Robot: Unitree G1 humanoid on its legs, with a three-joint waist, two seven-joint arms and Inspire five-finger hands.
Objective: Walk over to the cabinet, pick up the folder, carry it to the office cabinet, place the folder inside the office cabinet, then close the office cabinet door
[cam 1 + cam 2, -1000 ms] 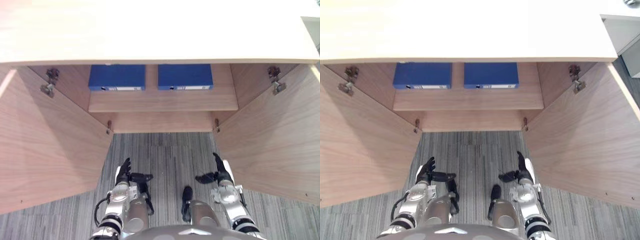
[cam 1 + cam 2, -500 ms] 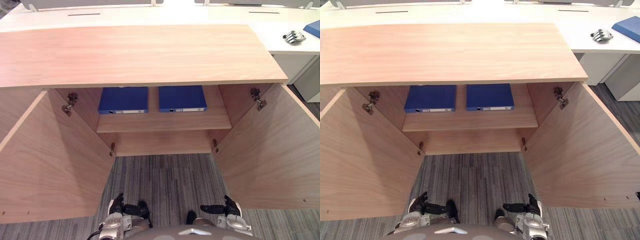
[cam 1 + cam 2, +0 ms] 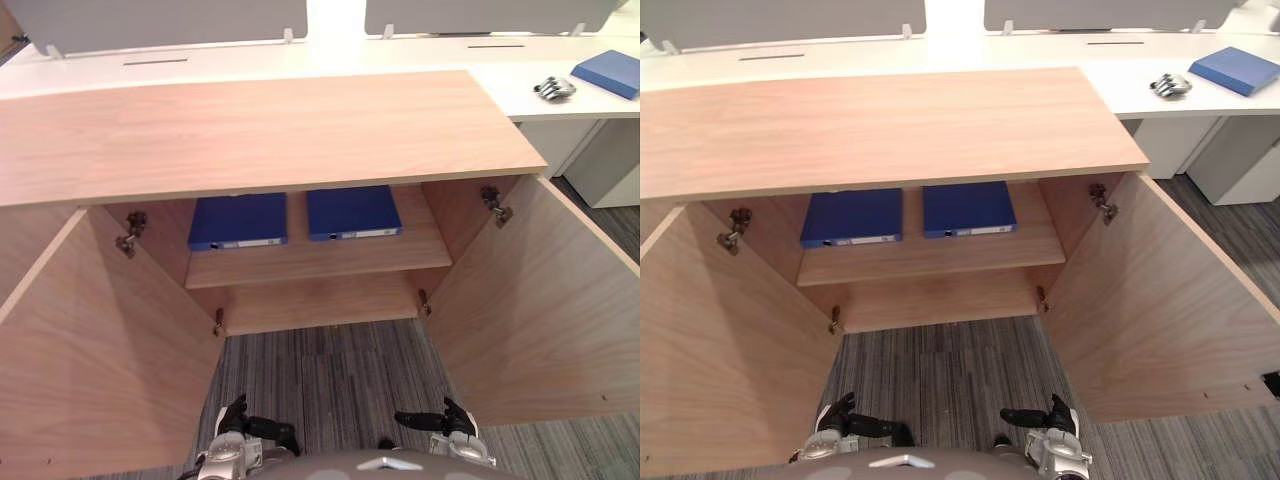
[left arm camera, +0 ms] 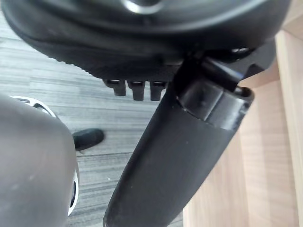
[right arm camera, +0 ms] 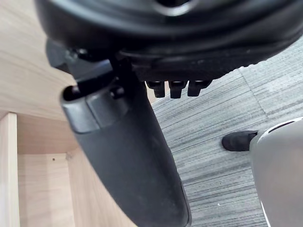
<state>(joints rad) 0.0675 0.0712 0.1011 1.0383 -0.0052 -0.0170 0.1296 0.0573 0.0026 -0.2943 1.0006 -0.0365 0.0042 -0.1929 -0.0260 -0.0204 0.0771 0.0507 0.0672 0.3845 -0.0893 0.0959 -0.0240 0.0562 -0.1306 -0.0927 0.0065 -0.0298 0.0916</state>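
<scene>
The view has been tilted up over the cabinet (image 3: pixel 260 130). Before its open doors, left hand (image 3: pixel 237 420) and right hand (image 3: pixel 449 419) are held loose-fingered, empty; two folders (image 3: pixel 238 220) lie inside.

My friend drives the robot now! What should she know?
Left hand and right hand: open, empty, low over the carpet before the cabinet.
Left door and right door: wide open.
Left blue folder and right blue folder lie flat, side by side, on its shelf; a third folder lies on the white desk.
Done: standing at the open cabinet.
Left: shut the doors; I cannot tell whether a folder needs fetching.
</scene>
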